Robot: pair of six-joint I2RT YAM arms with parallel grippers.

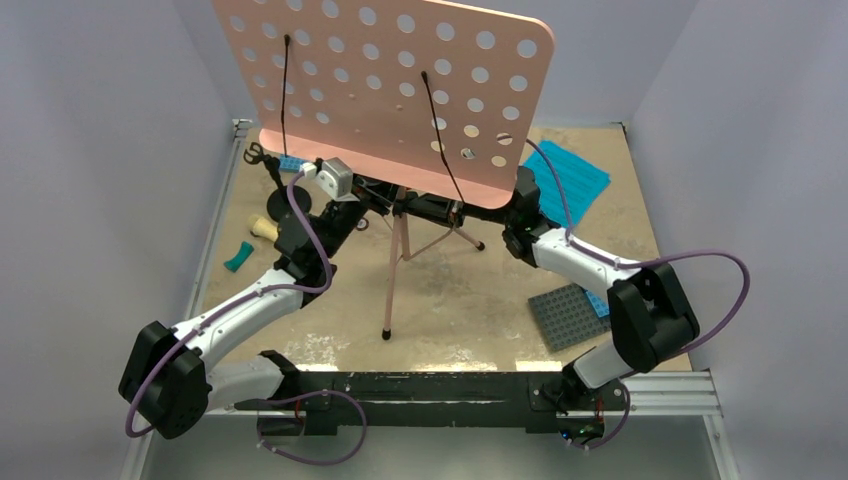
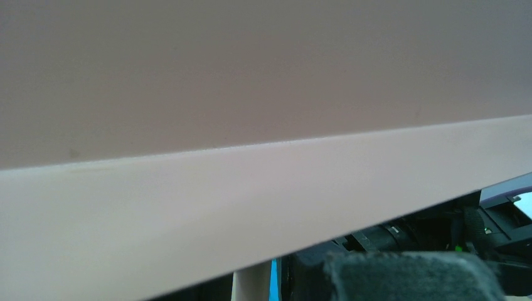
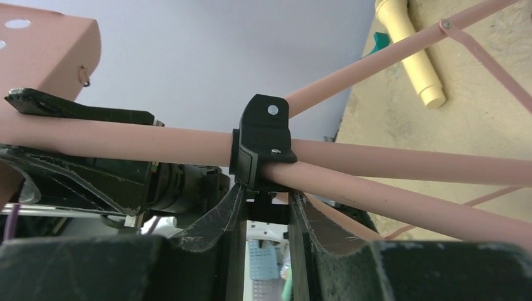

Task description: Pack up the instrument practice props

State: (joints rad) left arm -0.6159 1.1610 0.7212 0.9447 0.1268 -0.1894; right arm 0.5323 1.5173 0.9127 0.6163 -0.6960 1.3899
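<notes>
The pink music stand [image 1: 400, 80] stands upright at mid-table on its tripod. My right gripper [image 1: 435, 208] reaches in under the board and is shut on the stand's black collar [image 3: 262, 141], where the legs meet the pole. My left gripper [image 1: 385, 197] comes from the left; its fingers [image 3: 81, 182] hug the pole [image 3: 125, 138] above the collar. In the left wrist view the board's ledge [image 2: 188, 207] fills the frame, with one finger pad [image 2: 408, 276] showing. Cyan pages [image 1: 570, 180] lie at far right. The cream microphone [image 1: 263, 228] and black mic stand [image 1: 295, 200] are at the left.
A grey baseplate [image 1: 568, 317] and a blue one [image 1: 598, 303] lie near the right arm. A teal piece [image 1: 238, 257] lies left of the microphone, and a blue brick [image 1: 290, 163] sits behind the mic stand. Walls close in the far side and both sides.
</notes>
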